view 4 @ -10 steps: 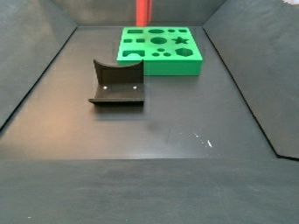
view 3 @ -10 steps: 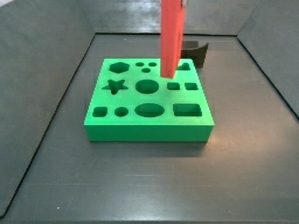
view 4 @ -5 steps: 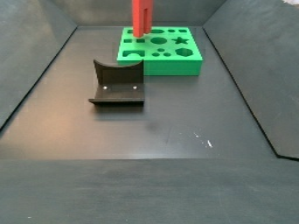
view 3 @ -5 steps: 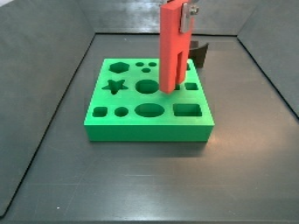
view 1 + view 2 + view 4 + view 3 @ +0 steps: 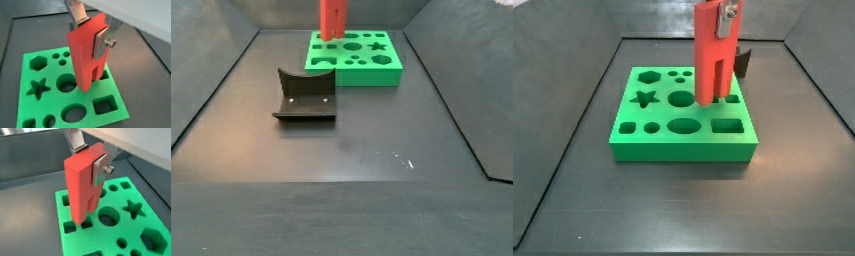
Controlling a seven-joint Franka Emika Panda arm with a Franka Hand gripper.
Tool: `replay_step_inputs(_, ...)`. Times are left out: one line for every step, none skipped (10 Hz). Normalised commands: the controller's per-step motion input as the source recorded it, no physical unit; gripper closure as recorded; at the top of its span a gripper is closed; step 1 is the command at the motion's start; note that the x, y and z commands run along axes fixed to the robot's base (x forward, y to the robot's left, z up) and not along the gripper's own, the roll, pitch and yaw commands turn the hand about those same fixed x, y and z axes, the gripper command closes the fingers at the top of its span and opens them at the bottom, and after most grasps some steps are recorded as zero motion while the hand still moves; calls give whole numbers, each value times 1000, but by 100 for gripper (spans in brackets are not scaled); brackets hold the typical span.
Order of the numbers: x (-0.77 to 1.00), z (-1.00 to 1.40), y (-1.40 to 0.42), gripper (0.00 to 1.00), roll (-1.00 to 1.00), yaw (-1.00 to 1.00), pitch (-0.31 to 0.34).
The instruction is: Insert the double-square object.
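Here the pincer [image 5: 92, 31] holds the double-square object [image 5: 87, 57] upright just above the green block [image 5: 40, 107], not yet inserted.

Its silver fingers [image 5: 101, 42] are clamped on the upper part of the red bar, one plate on each side, as both wrist views show. By my reading the pick-up is done and the carry is nearly over: the slotted lower end hangs over the row of small square holes at the block's edge, and what is left is to line the two legs up and press down. The legs do not yet touch the block, and the bar hides the target holes only partly in the wrist views. In both side views the pincer body is cut off at the frame's top. In a side view the fixture [image 5: 303, 96] stands apart on the table [image 5: 372, 150], well clear of the block.
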Motion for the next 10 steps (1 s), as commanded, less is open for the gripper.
replay_step_inputs(263,-43,151,100,0,-891,0)
replay_step_inputs(254,-57,154,100,0,-894,0)
replay_step_inputs(254,-40,149,100,0,-906,0)
replay_step_inputs(251,-40,146,100,0,-900,0)
replay_step_inputs(246,-60,151,100,0,-886,0)
replay_step_inputs(231,-91,160,100,6,-871,0)
replay_step_inputs(206,-163,171,100,44,-843,4)
replay_step_inputs(211,-231,154,100,79,-834,0)
replay_step_inputs(329,-151,0,100,70,-631,57)
replay_step_inputs(9,-66,0,100,61,-97,59)
